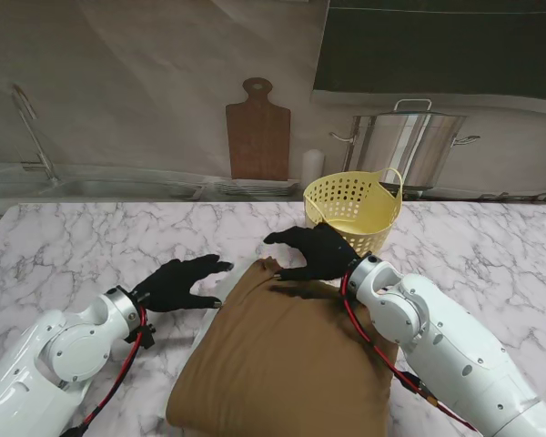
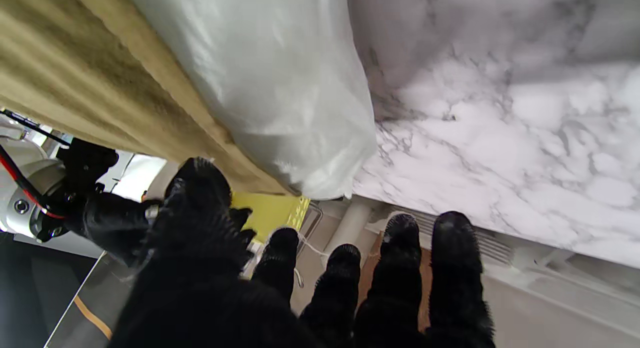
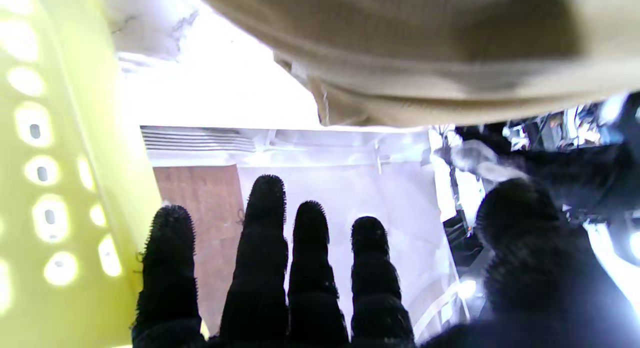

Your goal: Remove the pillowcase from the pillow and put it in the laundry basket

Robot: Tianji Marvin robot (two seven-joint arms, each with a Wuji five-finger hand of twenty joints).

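Marble table (image 1: 91,237), yellow basket (image 1: 352,211) behind brown pillowcase (image 1: 282,364), both hands spread, holding nothing.

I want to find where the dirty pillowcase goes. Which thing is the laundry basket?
Look at the marble table, at its far edge near the wall. Just beyond the robot's right hand stands the laundry basket. It is pale yellow plastic with little holes, unlike the shiny metal pot behind it.

Brown pillowcase (image 1: 282,364), yellow basket (image 1: 353,211) (perforated), white-grey marbled table (image 1: 91,246).
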